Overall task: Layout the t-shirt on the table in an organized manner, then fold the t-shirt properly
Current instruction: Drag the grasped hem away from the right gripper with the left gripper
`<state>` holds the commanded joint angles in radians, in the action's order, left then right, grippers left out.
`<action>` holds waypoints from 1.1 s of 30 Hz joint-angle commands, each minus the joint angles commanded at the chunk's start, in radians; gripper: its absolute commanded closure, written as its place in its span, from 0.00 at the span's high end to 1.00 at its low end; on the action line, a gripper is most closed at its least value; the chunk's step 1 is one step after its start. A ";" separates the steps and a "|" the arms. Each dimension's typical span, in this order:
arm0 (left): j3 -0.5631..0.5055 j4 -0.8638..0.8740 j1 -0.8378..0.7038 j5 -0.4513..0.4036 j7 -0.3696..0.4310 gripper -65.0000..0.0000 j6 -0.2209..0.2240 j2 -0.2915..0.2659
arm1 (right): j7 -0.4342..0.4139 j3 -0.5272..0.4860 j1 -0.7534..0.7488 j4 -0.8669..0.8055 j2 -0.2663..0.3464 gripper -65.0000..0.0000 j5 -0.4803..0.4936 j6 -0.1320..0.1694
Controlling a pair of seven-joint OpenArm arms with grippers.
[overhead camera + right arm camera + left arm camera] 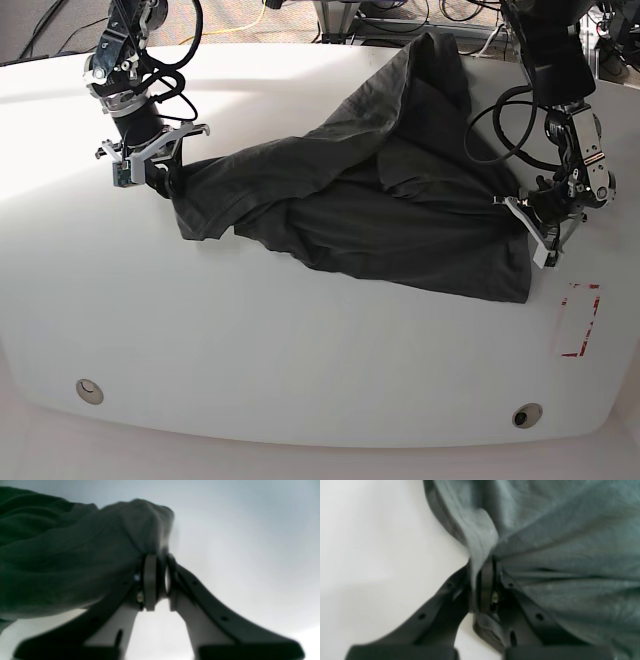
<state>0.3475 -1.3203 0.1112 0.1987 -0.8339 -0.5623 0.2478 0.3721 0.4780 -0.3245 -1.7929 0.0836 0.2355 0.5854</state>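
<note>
The t-shirt [400, 205] lies crumpled across the middle and far right of the white surface [250, 340], stretched between the two arms. Its long axis runs roughly from the near left, where one end is bunched, up toward the far right, where a fold of cloth rises toward the back edge; its lower hem sags toward the front right.

The base view alone shows the whole garment and both arms. There the right claw [160, 172] meets the shirt's left end and the left claw [532, 222] meets its right edge, but the grip itself is too small to read. The wrist views supply that. In the left wrist view the left claw [485, 580] is pressed together on a gathered ridge of grey cloth [557, 555], with fabric spilling to the right and bare white surface to the left. In the right wrist view the right claw [156, 580] pinches a bunched knot of the shirt [62, 555], the cloth trailing off to the left.

The surface has rounded edges, two small round grommet holes [88, 390] near the front, and a red dashed rectangle [578, 320] at the right. Behind the surface, cables [280, 15] lie on the floor.
</note>
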 joint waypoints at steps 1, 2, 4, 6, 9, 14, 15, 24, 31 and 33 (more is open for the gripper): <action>0.000 -0.014 -0.011 0.000 -0.006 0.00 0.000 0.000 | 0.011 -0.006 0.000 0.000 0.003 0.43 0.000 0.002; 0.000 -0.031 -0.021 0.000 -0.014 0.00 0.000 0.000 | 0.031 -0.018 0.002 0.000 0.006 0.52 0.000 0.009; 0.000 -0.066 -0.043 0.000 -0.025 0.00 0.000 0.000 | 0.072 -0.044 0.002 -0.015 0.031 0.69 0.002 0.034; 0.000 -0.094 -0.061 0.000 -0.026 0.00 0.000 -0.003 | 0.114 -0.075 0.002 -0.038 0.052 0.82 0.006 0.064; 0.000 -0.126 -0.092 0.002 -0.037 0.00 0.000 -0.005 | 0.183 -0.123 0.000 -0.098 0.072 0.99 0.006 0.113; 0.000 -0.143 -0.109 0.000 -0.037 0.00 0.000 -0.028 | 0.244 -0.135 -0.006 -0.206 0.029 1.00 0.008 0.113; 0.000 -0.143 -0.114 0.000 -0.037 0.00 0.000 -0.029 | 0.258 -0.135 -0.006 -0.221 0.011 1.00 0.008 0.113; 0.000 -0.135 -0.115 -0.002 -0.037 0.00 0.000 -0.028 | 0.339 -0.198 0.003 -0.233 -0.140 1.00 -0.003 0.113; -0.002 -0.135 -0.114 -0.002 -0.037 0.00 0.000 -0.028 | 0.339 -0.345 0.009 -0.221 -0.123 1.00 -0.048 0.113; -0.002 -0.135 -0.114 -0.002 -0.037 0.00 0.000 -0.028 | 0.339 -0.356 0.028 -0.213 -0.126 1.00 -0.066 0.113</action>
<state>0.3460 -1.4553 -0.0023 0.1972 -0.8707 -0.5623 0.2202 0.7112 0.1220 -0.2969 -2.0062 -0.0422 0.1695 0.6981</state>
